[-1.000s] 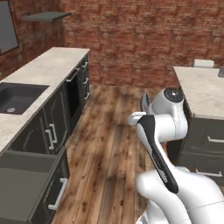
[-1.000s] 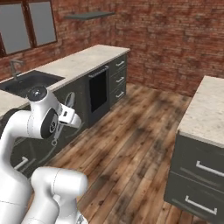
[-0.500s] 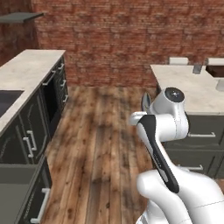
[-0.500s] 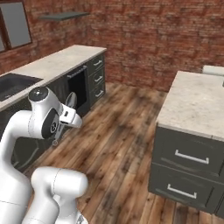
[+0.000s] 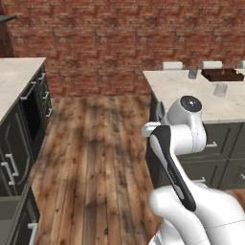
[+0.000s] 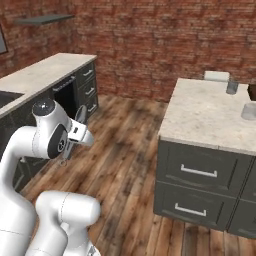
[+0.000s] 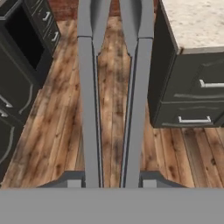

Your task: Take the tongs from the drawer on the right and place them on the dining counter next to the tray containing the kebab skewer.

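My gripper (image 7: pixel 111 179) is shut on the tongs (image 7: pixel 89 109). Their two long grey arms run away from the fingertips (image 7: pixel 72 178) up the hand view, above the wooden floor. In the right base view the gripper (image 6: pixel 76 131) is held close to the arm's body, with the tongs (image 6: pixel 81 115) sticking out of it. The dining counter (image 5: pixel 191 91) (image 6: pixel 210 112) stands ahead on the right, and its corner (image 7: pixel 197 22) shows in the hand view. The dark brown tray (image 5: pixel 222 74) (image 6: pixel 251 91) lies at its far end. An open drawer (image 5: pixel 12 215) juts out at the lower left of the left base view.
Two glasses (image 5: pixel 220 89) (image 5: pixel 193 73) stand on the dining counter near the tray. Its near side has drawers with horizontal handles (image 6: pixel 199 171). Pale stools (image 5: pixel 172 65) stand behind it. A beige worktop with dark cabinets and an oven (image 6: pixel 65 92) lines the left. Wooden floor (image 5: pixel 100 143) lies between.
The whole picture has shifted: the base has turned right, so the sink worktop slid off to the left and the dining counter with its tray came in. The arm keeps its pose, holding the tongs.
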